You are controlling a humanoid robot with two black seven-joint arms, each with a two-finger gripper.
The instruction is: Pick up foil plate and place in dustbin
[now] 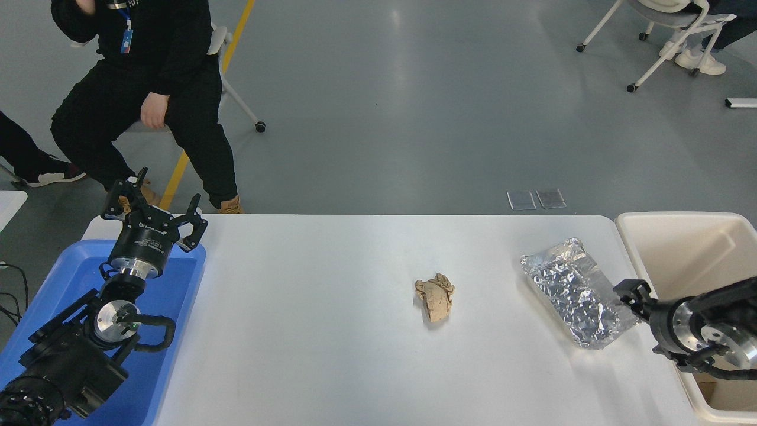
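Observation:
The foil plate [576, 293], a crinkled silver tray, lies on the white table at the right, slanting from far left to near right. My right gripper [644, 321] comes in low from the right edge, over the strip between the plate and the dustbin [689, 248]. It is open and holds nothing, with its upper finger [630, 291] right at the plate's near right corner. The cream dustbin stands off the table's right end, partly hidden behind the arm. Parked at the lower left, my left gripper [155, 208] is open and holds nothing.
A crumpled brown paper wad [435, 299] lies mid-table, left of the plate. A blue tray [177, 284] sits under the left arm. A person in black [148, 77] sits beyond the far left corner. A wheeled chair [668, 35] stands at the far right.

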